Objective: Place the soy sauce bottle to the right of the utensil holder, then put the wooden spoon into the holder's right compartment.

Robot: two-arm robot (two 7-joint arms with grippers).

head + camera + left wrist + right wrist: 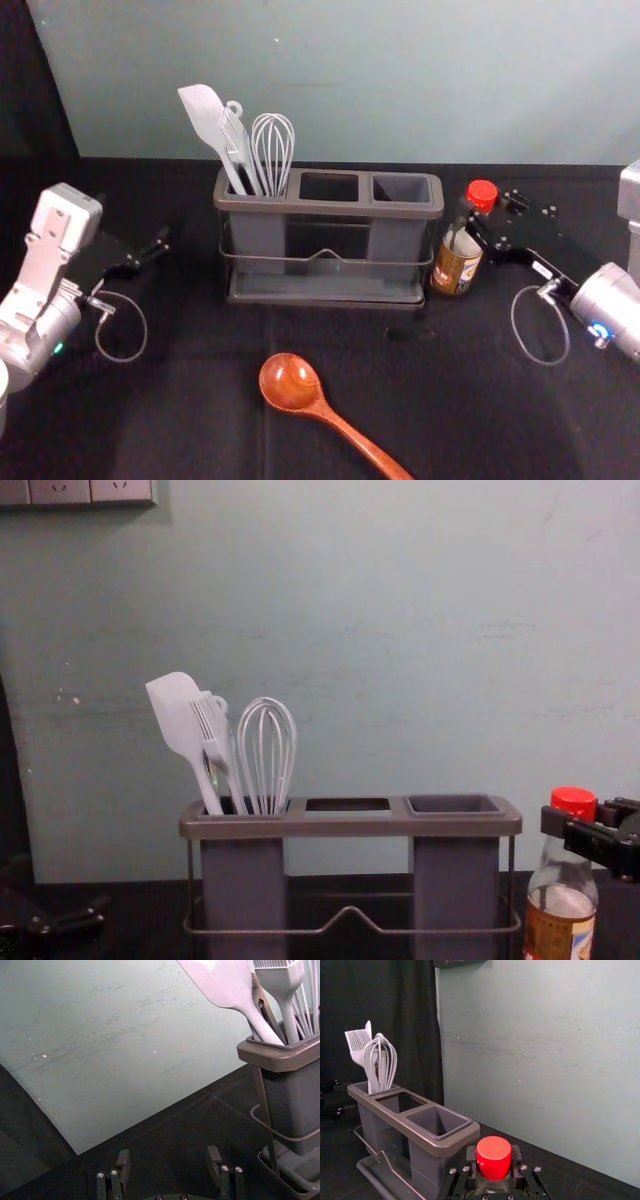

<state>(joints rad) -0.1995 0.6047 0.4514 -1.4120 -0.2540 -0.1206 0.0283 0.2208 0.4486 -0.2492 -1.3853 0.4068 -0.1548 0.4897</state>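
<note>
My right gripper (482,213) is shut around the neck of the soy sauce bottle (456,268), just right of the utensil holder (325,208). In the right wrist view, the gripper (494,1155) has its fingers against both sides by the red cap (493,1157). The bottle (562,910) looks upright in the chest view; whether its base touches the table I cannot tell. The wooden spoon (291,384) lies in front of the holder, handle toward the front right. My left gripper (148,256) is idle left of the holder; in its wrist view the gripper (168,1159) is open, holding nothing.
A white spatula (205,115), a brush (217,742) and a whisk (272,150) stand in the holder's left compartment. The wall (350,80) rises behind the black-covered table (180,400). A wire rail (350,912) runs along the holder's front.
</note>
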